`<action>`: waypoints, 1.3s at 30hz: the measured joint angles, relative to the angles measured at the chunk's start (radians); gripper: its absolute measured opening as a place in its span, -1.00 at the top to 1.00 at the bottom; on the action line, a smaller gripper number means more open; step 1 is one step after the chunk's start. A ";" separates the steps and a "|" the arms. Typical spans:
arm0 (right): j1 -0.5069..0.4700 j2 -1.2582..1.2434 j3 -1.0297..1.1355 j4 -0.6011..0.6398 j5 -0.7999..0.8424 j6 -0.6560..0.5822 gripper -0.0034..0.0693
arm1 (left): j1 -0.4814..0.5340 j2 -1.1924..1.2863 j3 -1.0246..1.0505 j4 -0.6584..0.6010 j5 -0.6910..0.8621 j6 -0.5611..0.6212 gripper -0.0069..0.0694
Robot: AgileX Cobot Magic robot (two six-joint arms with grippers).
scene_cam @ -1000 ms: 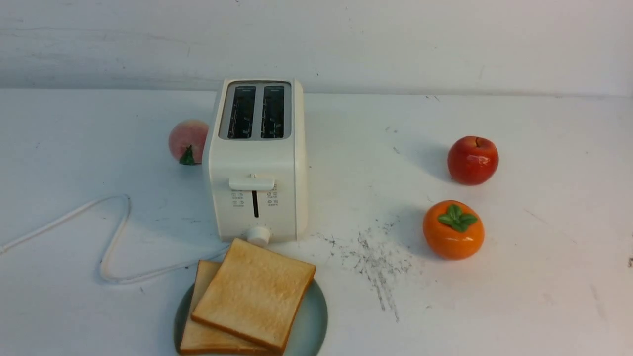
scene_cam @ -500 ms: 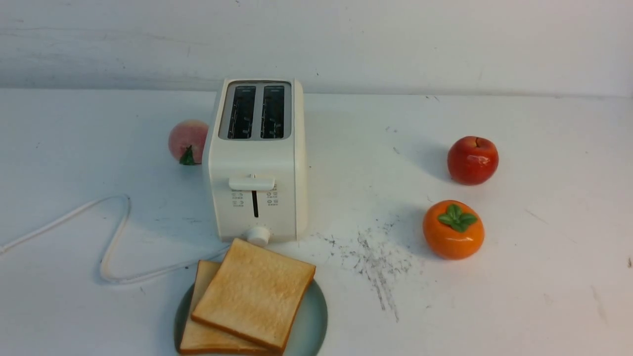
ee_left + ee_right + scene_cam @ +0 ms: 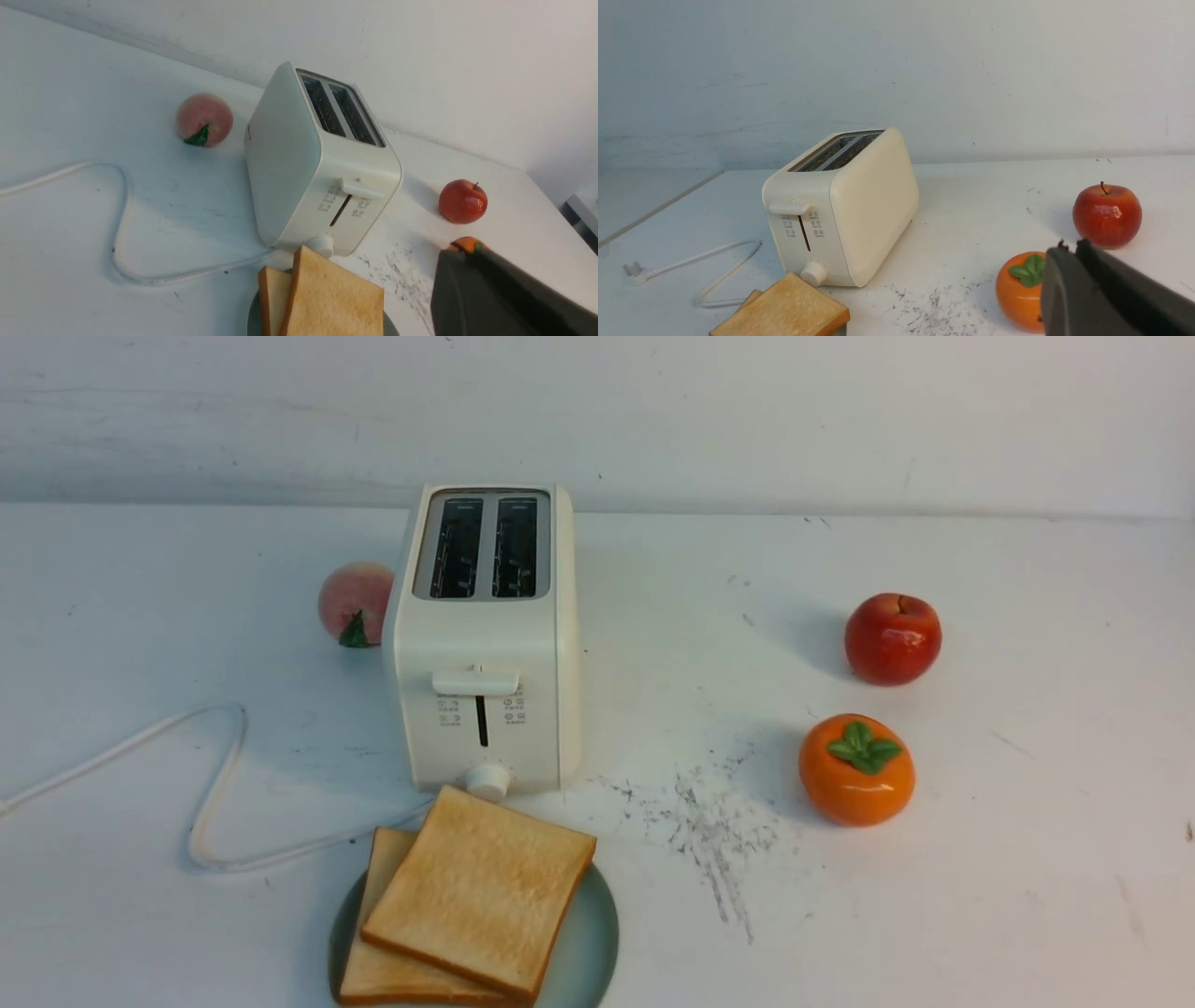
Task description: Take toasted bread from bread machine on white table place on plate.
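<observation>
Golden-brown square toast slices stacked on round pale blue-green plate in front of boxy white toaster. Top one overhangs toward the toaster, so a bump could spill it. Left gripper is closed, right gripper is nearly closed.

Item 1: peach, pink with a paler yellowish blush, one green leaf at its near lower side; stands left of centre, toward the far side

Item 2: red apple, glossy, short dark stem pointing up; stands at the right, roughly as far back as the peach and well apart from it

Item 3: orange persimmon, glossy, green leafy calyx on top, upright; on the near side of the apple and slightly left of it, close but not touching. In the left wrist view only its top shows

Item 4: wall, off-white, faint scuffs and small dark specks, closing the far side of the scene
</observation>
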 joint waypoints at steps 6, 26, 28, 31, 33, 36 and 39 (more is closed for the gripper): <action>0.000 0.000 0.000 -0.001 0.000 -0.003 0.81 | 0.000 0.000 0.030 0.000 0.030 0.000 0.85; 0.000 0.000 0.000 -0.002 0.000 -0.003 0.79 | 0.000 -0.206 0.424 0.154 -0.271 0.101 0.82; 0.000 0.000 0.000 -0.002 0.000 -0.003 0.79 | 0.004 -0.227 0.471 0.157 -0.292 0.101 0.82; 0.000 0.000 0.000 -0.002 -0.001 -0.003 0.79 | 0.054 -0.229 0.550 0.160 -0.318 0.101 0.82; 0.000 0.000 0.000 -0.002 0.000 -0.003 0.79 | 0.095 -0.229 0.582 0.160 -0.333 0.102 0.81; 0.000 0.000 0.000 -0.002 -0.001 -0.003 0.79 | 0.154 -0.229 0.618 0.162 -0.349 0.102 0.81; 0.000 0.000 0.000 -0.003 -0.001 -0.003 0.79 | 0.172 -0.229 0.626 0.157 -0.349 0.102 0.80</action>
